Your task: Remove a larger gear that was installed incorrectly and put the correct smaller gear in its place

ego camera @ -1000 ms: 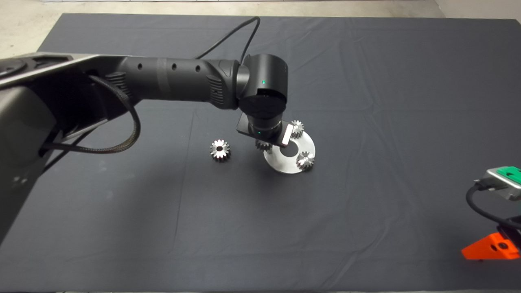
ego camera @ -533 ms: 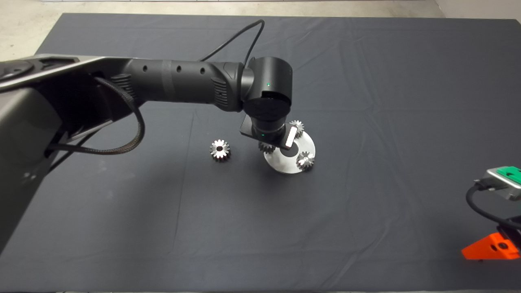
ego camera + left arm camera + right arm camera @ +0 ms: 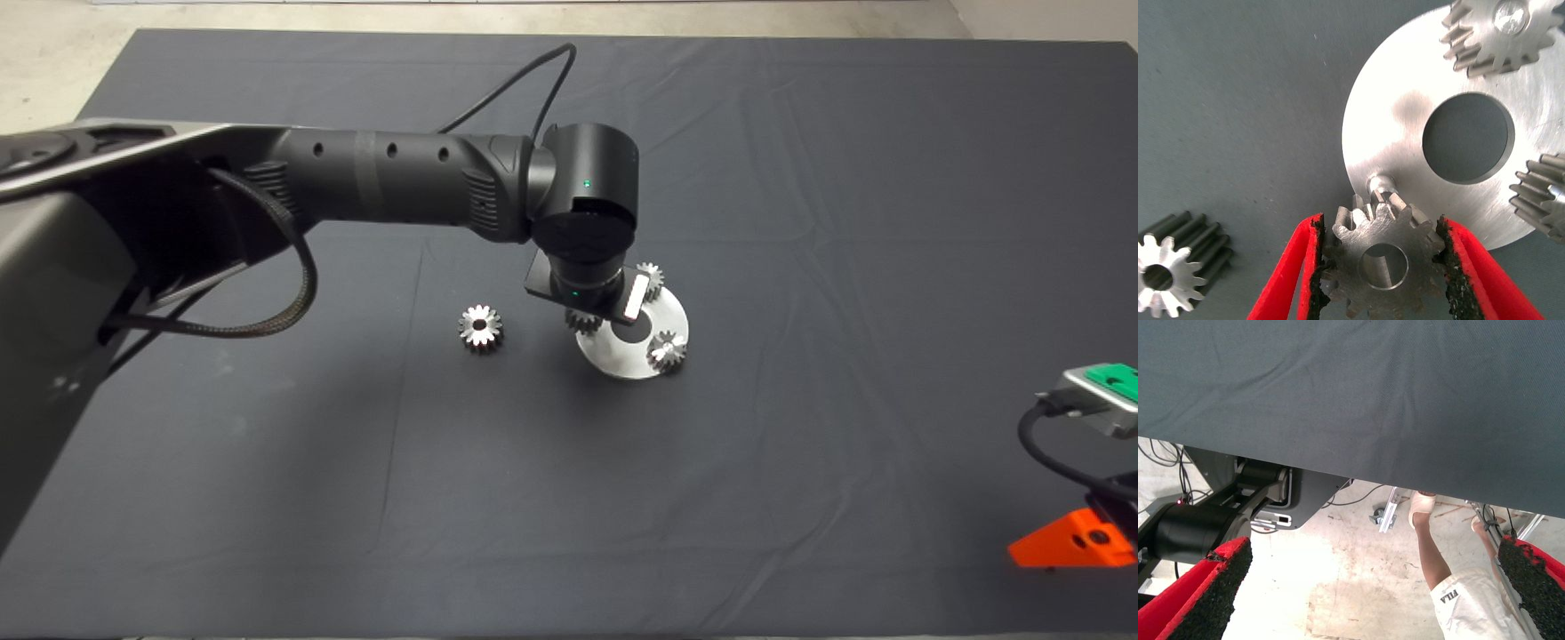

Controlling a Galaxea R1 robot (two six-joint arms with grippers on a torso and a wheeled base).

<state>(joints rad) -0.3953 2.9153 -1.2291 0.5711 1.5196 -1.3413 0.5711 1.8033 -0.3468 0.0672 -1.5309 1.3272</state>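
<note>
My left gripper [image 3: 1381,257] is shut on the smaller gear [image 3: 1382,265], a grey gear with a wide dark centre hole. It holds the gear just off a bare peg [image 3: 1379,183] at the edge of the round silver plate [image 3: 1398,133]. In the head view the wrist hides most of this gear [image 3: 580,322] at the plate's [image 3: 622,363] left rim. The larger gear [image 3: 481,327], bright-faced, lies loose on the mat left of the plate and also shows in the left wrist view [image 3: 1168,270]. My right gripper [image 3: 1371,573] is open and parked at the lower right edge.
Two small gears [image 3: 651,279] [image 3: 667,350] sit on the plate's far and near right rim. The plate has a large centre hole [image 3: 1468,137]. A person's legs [image 3: 1438,567] and a robot base show on the floor beyond the mat in the right wrist view.
The left arm has shifted slightly to the right and nearer over the plate's left rim with the gear in its grip, then held still. The right arm has not moved.
</note>
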